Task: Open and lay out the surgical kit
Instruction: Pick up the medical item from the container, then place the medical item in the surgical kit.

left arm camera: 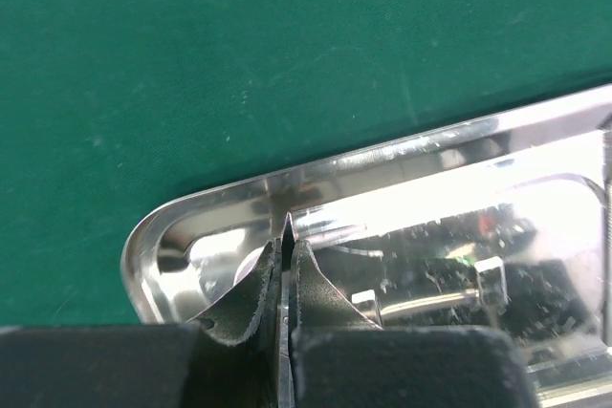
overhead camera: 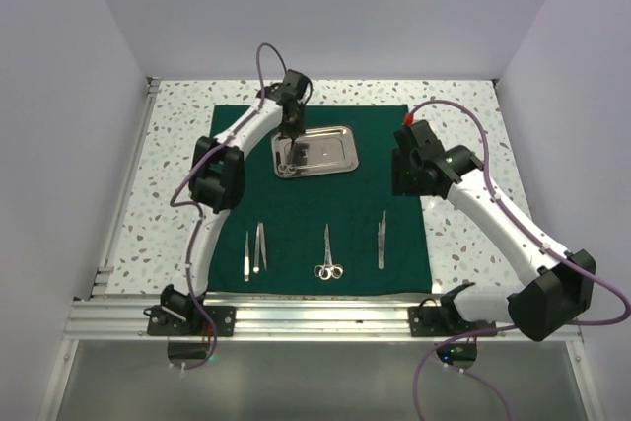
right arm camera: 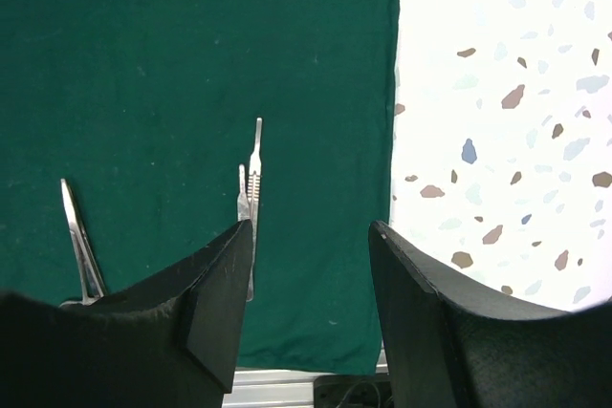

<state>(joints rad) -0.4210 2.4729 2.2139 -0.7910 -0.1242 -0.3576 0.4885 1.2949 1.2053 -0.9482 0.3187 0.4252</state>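
Tray (overhead camera: 330,150) sits upper centre on the spread green cloth (overhead camera: 296,214), tweezers (overhead camera: 254,248) and scissors (overhead camera: 328,253) laid out lower down. Left fingers (left arm camera: 316,289) pressed shut over its corner; right fingers (right arm camera: 215,293) half open, empty.

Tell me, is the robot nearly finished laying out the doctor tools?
Nearly. The green cloth lies open and flat, with tweezers, scissors and another slim tool in a row. The left gripper is shut on a thin steel piece inside the tray; it looks like the last to lay out. The right gripper hangs open.
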